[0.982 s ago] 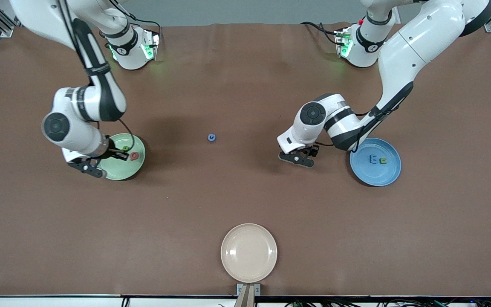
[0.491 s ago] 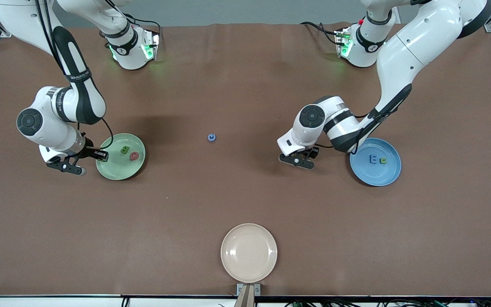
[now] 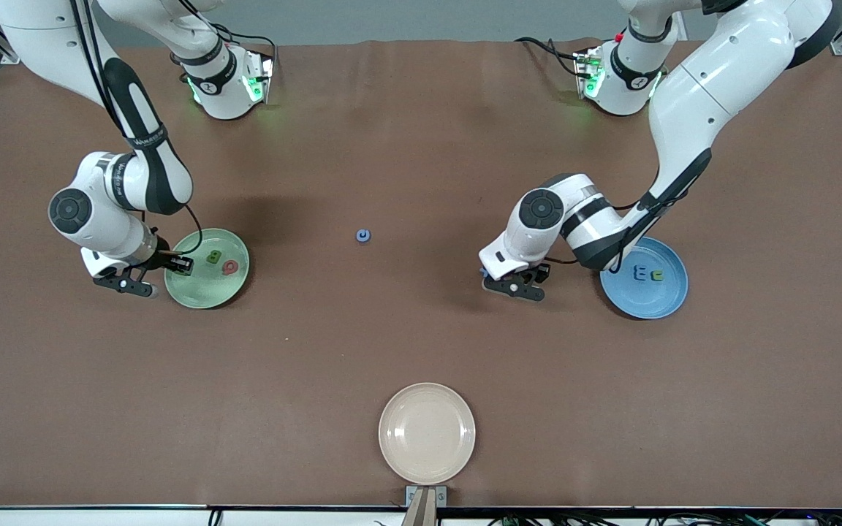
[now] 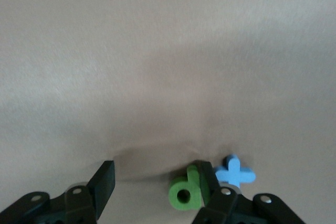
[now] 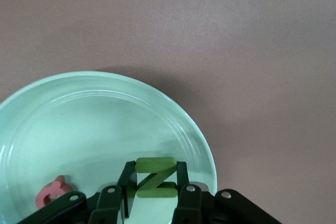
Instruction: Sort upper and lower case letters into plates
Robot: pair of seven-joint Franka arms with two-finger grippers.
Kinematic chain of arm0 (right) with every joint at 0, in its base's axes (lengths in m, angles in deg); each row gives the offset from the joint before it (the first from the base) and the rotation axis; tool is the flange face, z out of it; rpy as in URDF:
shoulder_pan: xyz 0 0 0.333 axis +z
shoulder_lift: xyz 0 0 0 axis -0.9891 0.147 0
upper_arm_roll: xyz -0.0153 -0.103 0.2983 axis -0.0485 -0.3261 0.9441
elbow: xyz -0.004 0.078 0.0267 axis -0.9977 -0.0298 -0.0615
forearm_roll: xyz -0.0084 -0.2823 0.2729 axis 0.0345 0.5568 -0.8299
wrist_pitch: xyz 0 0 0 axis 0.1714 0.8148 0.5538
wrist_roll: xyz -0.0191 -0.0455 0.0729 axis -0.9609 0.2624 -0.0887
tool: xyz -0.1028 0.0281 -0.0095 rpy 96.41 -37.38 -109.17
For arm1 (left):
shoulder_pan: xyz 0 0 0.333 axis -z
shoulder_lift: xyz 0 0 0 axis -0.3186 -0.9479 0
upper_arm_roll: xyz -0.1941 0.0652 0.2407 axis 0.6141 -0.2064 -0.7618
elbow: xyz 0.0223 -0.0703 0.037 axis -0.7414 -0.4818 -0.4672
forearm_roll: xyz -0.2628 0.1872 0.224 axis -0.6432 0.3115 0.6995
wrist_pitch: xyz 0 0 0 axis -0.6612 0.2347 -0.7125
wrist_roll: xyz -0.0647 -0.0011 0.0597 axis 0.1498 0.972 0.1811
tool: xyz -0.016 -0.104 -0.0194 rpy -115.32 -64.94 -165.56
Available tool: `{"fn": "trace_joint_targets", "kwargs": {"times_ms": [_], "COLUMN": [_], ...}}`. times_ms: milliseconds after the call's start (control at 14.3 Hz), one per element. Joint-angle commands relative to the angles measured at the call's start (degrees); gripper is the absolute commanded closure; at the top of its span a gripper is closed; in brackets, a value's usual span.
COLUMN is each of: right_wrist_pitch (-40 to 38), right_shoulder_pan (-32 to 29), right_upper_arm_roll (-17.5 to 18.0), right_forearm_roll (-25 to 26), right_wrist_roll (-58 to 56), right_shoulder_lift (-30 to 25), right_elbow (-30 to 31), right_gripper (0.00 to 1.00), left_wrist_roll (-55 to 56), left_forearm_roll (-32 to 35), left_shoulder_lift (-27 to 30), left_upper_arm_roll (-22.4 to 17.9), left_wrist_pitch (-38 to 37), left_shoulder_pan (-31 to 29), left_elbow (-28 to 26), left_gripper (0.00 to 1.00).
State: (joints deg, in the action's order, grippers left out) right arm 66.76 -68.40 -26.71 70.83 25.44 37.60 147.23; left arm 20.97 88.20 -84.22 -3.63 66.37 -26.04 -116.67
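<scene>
At 9 o'clock on the counter (image 3: 421,343), mint plate (image 3: 205,292) holds two letters (image 3: 229,267), right gripper (image 5: 154,192) fingers pinching green Z (image 5: 153,178) over it. Blue plate (image 3: 644,303) at 3 o'clock holds another pair (image 3: 647,275). Left gripper (image 4: 156,174) fingers wide around green d (image 4: 185,195); blue cross piece (image 4: 234,171) and centre blue letter (image 3: 363,235) unsorted.

Right arm: reaches down from its base, elbow bent | right gripper (image 5: 152,184): low over the table's right-arm end, fingers clamped on a piece | left arm: bent, wrist turned down | left gripper (image 4: 157,182): low at the table surface, jaws apart, one finger (image 4: 209,178) touching a piece
</scene>
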Motion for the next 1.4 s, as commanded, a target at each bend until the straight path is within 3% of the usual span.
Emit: {"fn": "trace_joint_targets", "kwargs": {"times_ms": [0,70,140,210,491,701,911,1332], "right_wrist_pitch": [0.9,0.9,0.9,0.9,-0.1,-6.1,-7.5,-6.3], "right_shoulder_pan": [-0.8,-0.8,-0.8,-0.8,-0.4,2.5,12.6,33.1], "right_upper_arm_roll": [0.7,0.7,0.7,0.7,0.7,1.0,1.0,0.9], "right_forearm_roll": [-0.6,-0.6,-0.6,-0.6,-0.7,-1.4,-1.7,-1.7], "right_wrist_roll": [-0.5,-0.5,-0.5,-0.5,0.2,6.1,23.9,56.5], "right_shoulder_lift": [0.3,0.4,0.4,0.4,-0.3,-4.0,-6.6,-4.9], "right_elbow": [0.7,0.7,0.7,0.7,0.4,-0.5,-0.5,-4.6], "right_gripper": [0.92,0.8,0.49,0.03,0.0,0.0,0.0,0.0], "left_wrist_roll": [0.3,0.4,0.5,0.6,0.7,0.6,0.7,0.7], "left_forearm_roll": [1.0,1.0,1.0,1.0,0.9,0.9,0.7,-0.1], "left_shoulder_lift": [-1.0,-1.0,-1.5,-1.7,-1.5,-1.3,-1.1,-1.0], "left_upper_arm_roll": [-0.6,-0.6,-0.6,-0.6,-0.6,-0.6,-0.6,-0.3], "left_wrist_pitch": [0.6,0.6,0.6,0.6,0.4,0.1,-0.1,-1.5], "left_shoulder_pan": [1.3,1.3,1.4,1.5,1.5,1.3,1.1,0.8], "left_elbow": [1.4,1.2,1.0,1.0,0.3,-0.2,-0.6,-1.4], "left_gripper": [0.28,0.28,0.28,0.28,0.28,0.32,0.43,0.45]}}
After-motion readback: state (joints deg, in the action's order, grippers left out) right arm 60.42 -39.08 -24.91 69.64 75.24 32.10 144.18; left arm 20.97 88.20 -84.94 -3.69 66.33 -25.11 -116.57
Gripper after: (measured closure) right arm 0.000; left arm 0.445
